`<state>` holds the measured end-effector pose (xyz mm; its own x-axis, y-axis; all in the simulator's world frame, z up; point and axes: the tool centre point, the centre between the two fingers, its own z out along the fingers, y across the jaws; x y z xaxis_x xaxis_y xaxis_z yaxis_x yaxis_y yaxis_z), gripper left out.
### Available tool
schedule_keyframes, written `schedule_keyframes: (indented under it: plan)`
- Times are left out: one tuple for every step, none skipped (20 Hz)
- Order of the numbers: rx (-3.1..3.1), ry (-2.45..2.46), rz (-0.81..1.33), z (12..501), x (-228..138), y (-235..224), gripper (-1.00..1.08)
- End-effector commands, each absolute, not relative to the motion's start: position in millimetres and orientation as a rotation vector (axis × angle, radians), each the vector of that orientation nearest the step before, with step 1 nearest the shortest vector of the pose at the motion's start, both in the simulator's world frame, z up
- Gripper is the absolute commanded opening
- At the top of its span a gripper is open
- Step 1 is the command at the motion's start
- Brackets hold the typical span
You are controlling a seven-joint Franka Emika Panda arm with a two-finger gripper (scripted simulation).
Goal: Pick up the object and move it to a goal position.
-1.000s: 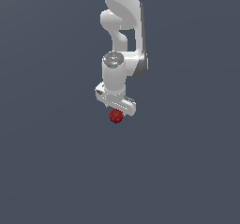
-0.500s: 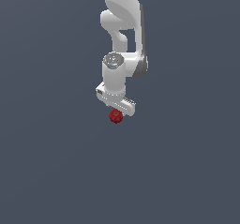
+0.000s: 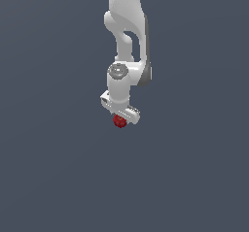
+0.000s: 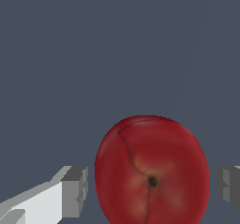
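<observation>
The object (image 3: 119, 123) is a small dark-red roundish ball just under the white hand in the exterior view. In the wrist view the object (image 4: 152, 171) fills the lower middle, showing a dark stem pit and a crease. My gripper (image 3: 120, 118) hangs straight down from the white arm and straddles the object. In the wrist view, the gripper (image 4: 152, 186) is open. One of its grey fingertips (image 4: 76, 190) stands on each side of the ball. A narrow strip of floor shows between each pad and the ball's skin.
Only a plain dark grey-blue surface (image 3: 58, 168) surrounds the arm in both views. No other objects, containers or edges show. No goal marker is visible.
The hand has come down over the last second, so its fingers now overlap the ball's top. The ball itself has stayed where it was.
</observation>
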<state>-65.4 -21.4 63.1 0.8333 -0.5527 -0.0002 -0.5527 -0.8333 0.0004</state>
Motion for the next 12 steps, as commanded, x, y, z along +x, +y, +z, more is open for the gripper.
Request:
schedule_keyframes:
  plan:
    - [3.007, -0.908, 0.000, 53.0, -65.4, -21.2, 1.00]
    - [3.007, -0.909, 0.000, 50.5, -65.3, -21.4, 1.00]
    - [3.007, -0.909, 0.000, 48.5, -65.2, -21.3, 1.00]
    - [3.007, -0.909, 0.000, 47.1, -65.0, -21.2, 1.00]
    - [3.007, -0.909, 0.000, 46.4, -64.9, -21.2, 1.00]
    - [3.007, -0.909, 0.000, 46.1, -64.8, -21.2, 1.00]
    - [3.007, -0.909, 0.000, 46.1, -64.8, -21.2, -1.00]
    - [3.007, -0.909, 0.000, 46.1, -64.8, -21.2, -1.00]
    - [3.007, -0.909, 0.000, 46.1, -64.8, -21.2, -1.00]
    - [3.007, -0.909, 0.000, 46.1, -64.8, -21.2, -1.00]
    - [3.007, -0.909, 0.000, 46.1, -64.8, -21.2, -1.00]
    - [3.007, -0.909, 0.000, 46.1, -64.8, -21.2, -1.00]
